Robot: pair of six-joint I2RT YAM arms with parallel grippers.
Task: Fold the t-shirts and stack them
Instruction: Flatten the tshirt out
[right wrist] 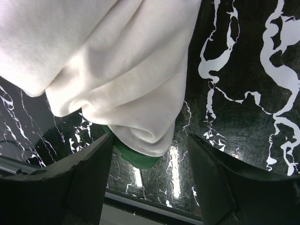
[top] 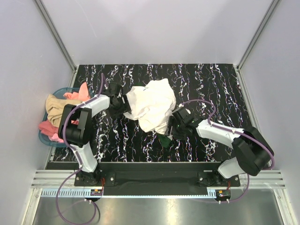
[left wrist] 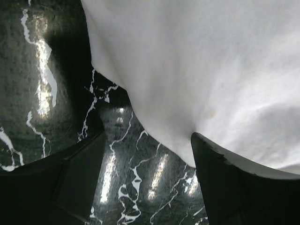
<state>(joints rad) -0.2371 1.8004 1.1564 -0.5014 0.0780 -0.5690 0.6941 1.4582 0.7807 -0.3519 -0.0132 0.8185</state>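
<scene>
A basket (top: pixel 43 139) of pink and tan clothes (top: pixel 56 107) sits at the black marbled table's (top: pixel 211 84) left edge, with pale walls around. The white shirt (top: pixel 152 105) lies crumpled mid-table, hiding most of the green shirt (right wrist: pixel 136 157), which is perhaps bunched. The left gripper (left wrist: pixel 147 145) and right gripper (right wrist: pixel 150 140) flank it, jaws apart, empty.

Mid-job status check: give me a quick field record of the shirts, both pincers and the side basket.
white t-shirt: crumpled in the middle of the table, unfolded
green t-shirt: mostly hidden under the white one, edge showing at its near side
left pincer: open, at the white shirt's left edge, holding nothing
right pincer: open, a white fold with green beneath between its fingers
basket: left of the table, holds pink and tan clothes
stack: not begun
</scene>
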